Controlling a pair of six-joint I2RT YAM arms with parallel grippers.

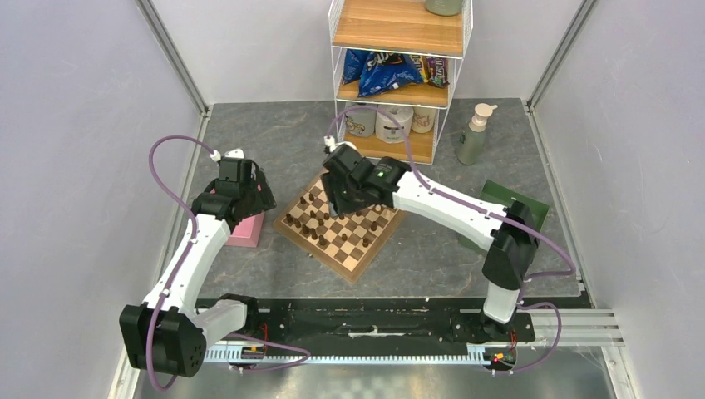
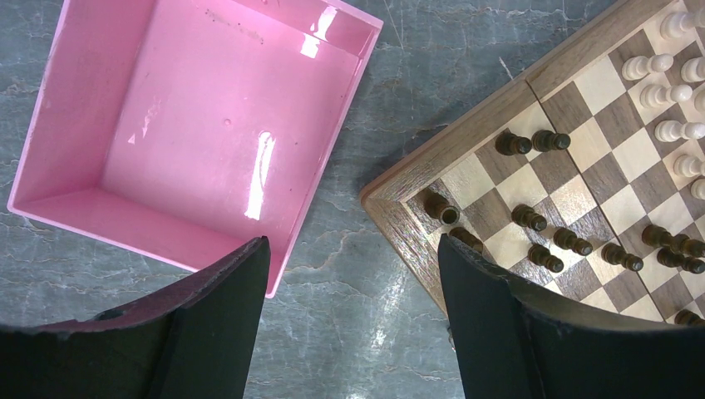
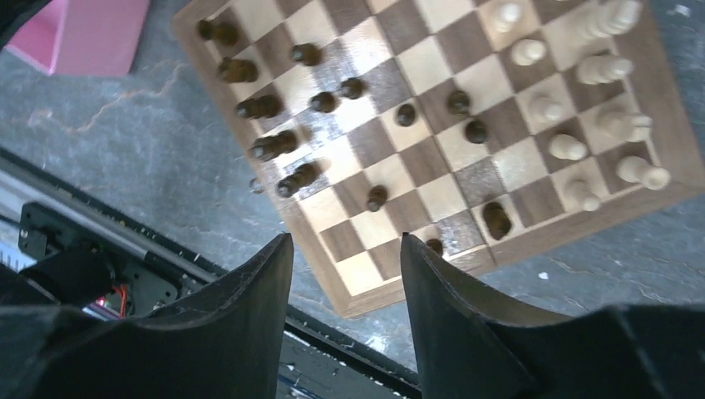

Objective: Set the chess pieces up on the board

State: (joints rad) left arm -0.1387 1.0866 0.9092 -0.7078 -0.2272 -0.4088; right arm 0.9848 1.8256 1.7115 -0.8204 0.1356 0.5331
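The board [image 1: 353, 249] lies turned diamond-wise in the middle of the table. Several dark brown chess pieces [image 1: 312, 218] stand on its left part, some off their rows; they also show in the left wrist view [image 2: 532, 220] and the right wrist view [image 3: 274, 145]. Cream pieces [image 3: 582, 71] stand in two rows at the far side [image 2: 665, 96]. My left gripper [image 2: 353, 245] is open and empty above the bare table between the pink tray and the board's corner [image 2: 465, 145]. My right gripper [image 3: 345, 238] is open and empty, held high over the board's middle.
An empty pink tray [image 2: 216, 125] [image 1: 245, 231] sits left of the board. A green tray [image 1: 515, 204] lies under the right arm. A wire shelf with snacks and cups [image 1: 399, 75] and a pump bottle [image 1: 475, 133] stand at the back. Grey walls close both sides.
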